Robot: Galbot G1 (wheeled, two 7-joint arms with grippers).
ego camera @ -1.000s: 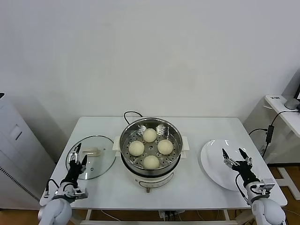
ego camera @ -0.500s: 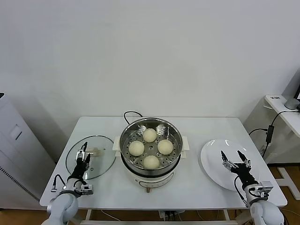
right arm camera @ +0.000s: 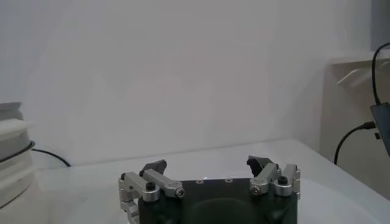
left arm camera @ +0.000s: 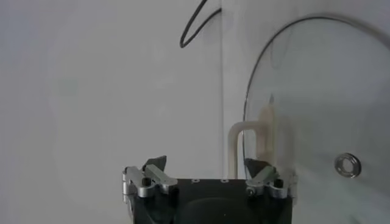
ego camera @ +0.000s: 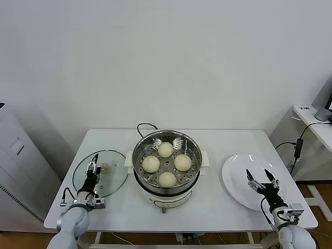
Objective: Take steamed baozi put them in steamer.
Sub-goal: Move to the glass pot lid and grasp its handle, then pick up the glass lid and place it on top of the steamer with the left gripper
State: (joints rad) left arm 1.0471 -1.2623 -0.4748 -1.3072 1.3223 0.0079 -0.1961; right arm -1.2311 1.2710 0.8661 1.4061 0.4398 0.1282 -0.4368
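Observation:
The steamer [ego camera: 139, 155], a shiny steel pot on a white base, stands mid-table. Several pale baozi lie on its perforated tray, one at the back [ego camera: 165, 149] and one at the front [ego camera: 167, 179]. My left gripper [ego camera: 92, 170] hovers low over the glass lid [ego camera: 115, 176] to the steamer's left. In the left wrist view this gripper [left arm camera: 206, 167] is open, and the lid's pale handle [left arm camera: 235, 143] stands just beyond its fingertips, nearer one finger. My right gripper [ego camera: 261, 176] hangs open and empty over the white plate [ego camera: 236, 176]; the right wrist view shows its jaws [right arm camera: 207, 165] spread wide.
The steamer's black cord [ego camera: 145, 126] loops behind the pot. A side desk [ego camera: 314, 116] with cables stands at the far right. The lid's steam vent ring [left arm camera: 347, 164] shows in the left wrist view.
My left gripper has moved forward and inward over the glass lid toward its handle, and its jaws look somewhat narrower. The right gripper has hardly shifted. The baozi have not moved.

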